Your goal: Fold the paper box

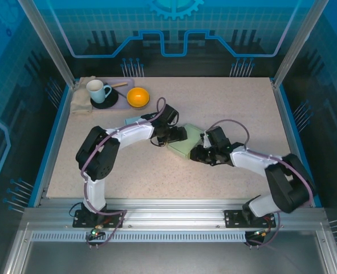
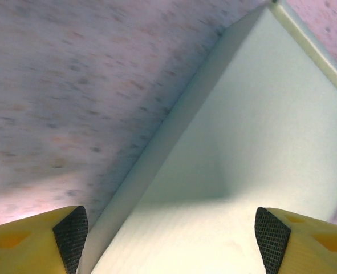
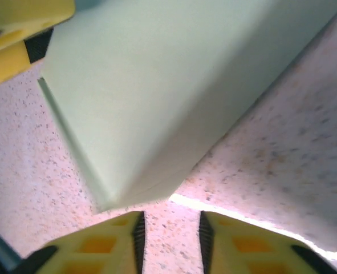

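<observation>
The white-shelled, black-jointed left arm (image 1: 128, 134) and its twin right arm (image 1: 251, 160) each carry a thin grey-lilac cable (image 1: 232, 120) looping outside the links. Black base plates (image 1: 80, 217) sit at 7 and 5 o'clock in the overhead view. The left gripper (image 2: 171, 240) and right gripper (image 3: 171, 240) have yellow plastic fingers faced with black cross-hatched pads (image 2: 71, 235).

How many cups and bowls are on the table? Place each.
2. A light-blue mug stands on a dark saucer at the far left; an orange bowl sits right of it. None seems hidden.
</observation>
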